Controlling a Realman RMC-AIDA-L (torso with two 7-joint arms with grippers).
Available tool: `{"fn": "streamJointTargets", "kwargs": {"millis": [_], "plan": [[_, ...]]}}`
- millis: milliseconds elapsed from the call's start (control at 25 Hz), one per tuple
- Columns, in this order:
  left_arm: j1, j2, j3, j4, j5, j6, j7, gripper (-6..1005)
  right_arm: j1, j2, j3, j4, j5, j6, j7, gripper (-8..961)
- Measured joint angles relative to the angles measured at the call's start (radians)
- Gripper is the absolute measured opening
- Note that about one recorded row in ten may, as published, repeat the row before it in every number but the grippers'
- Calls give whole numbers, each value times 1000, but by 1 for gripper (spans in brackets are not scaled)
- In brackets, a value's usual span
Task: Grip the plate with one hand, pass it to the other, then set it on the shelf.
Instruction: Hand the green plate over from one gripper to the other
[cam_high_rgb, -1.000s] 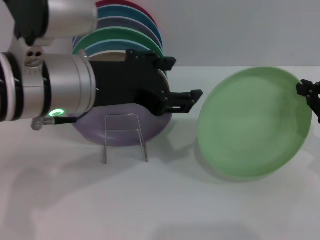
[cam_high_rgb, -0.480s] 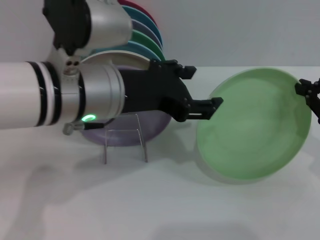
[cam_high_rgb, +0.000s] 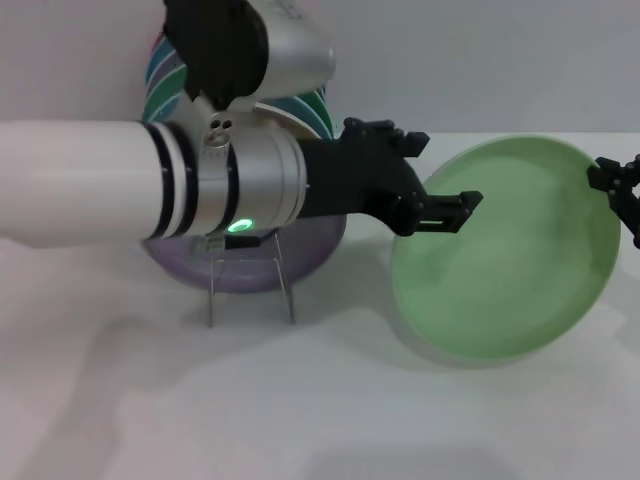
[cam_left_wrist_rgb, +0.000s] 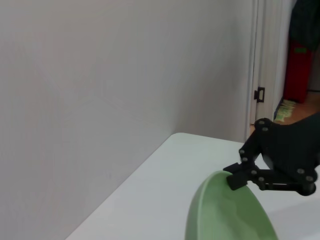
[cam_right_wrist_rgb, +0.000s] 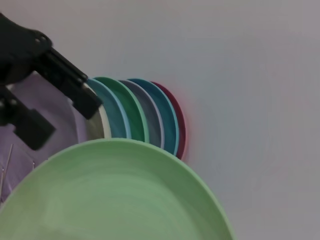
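The pale green plate (cam_high_rgb: 505, 260) stands tilted on its edge at the right of the table. My right gripper (cam_high_rgb: 612, 188) is shut on its right rim, and the left wrist view shows that black gripper (cam_left_wrist_rgb: 239, 178) clamped on the plate (cam_left_wrist_rgb: 225, 217). My left gripper (cam_high_rgb: 432, 175) reaches across from the left, open, with its lower finger (cam_high_rgb: 450, 212) at the plate's left rim. The plate (cam_right_wrist_rgb: 115, 195) also fills the right wrist view, with the left gripper (cam_right_wrist_rgb: 45, 95) beyond it. The wire shelf (cam_high_rgb: 284, 290) stands under my left arm.
A lavender plate (cam_high_rgb: 315, 250) leans behind the shelf. A row of upright coloured plates (cam_right_wrist_rgb: 142, 112) stands against the back wall. My left forearm (cam_high_rgb: 120, 180) spans the left half of the scene above the white table (cam_high_rgb: 300, 400).
My left arm has moved to the right, bringing its open gripper from beside the shelf to the plate's left rim. The plate and the right gripper have hardly moved.
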Motion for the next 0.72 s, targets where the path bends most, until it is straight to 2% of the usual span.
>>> {"fn": "streamJointTargets", "kwargs": {"millis": [360,720], "plan": [[-72,0,30,76,8,51,4,791,1,0,-6,-1,0,0,-2,16],[-105,0,47,109,46,98,9,789,1,0,-9,0,3,13,1,17]]}}
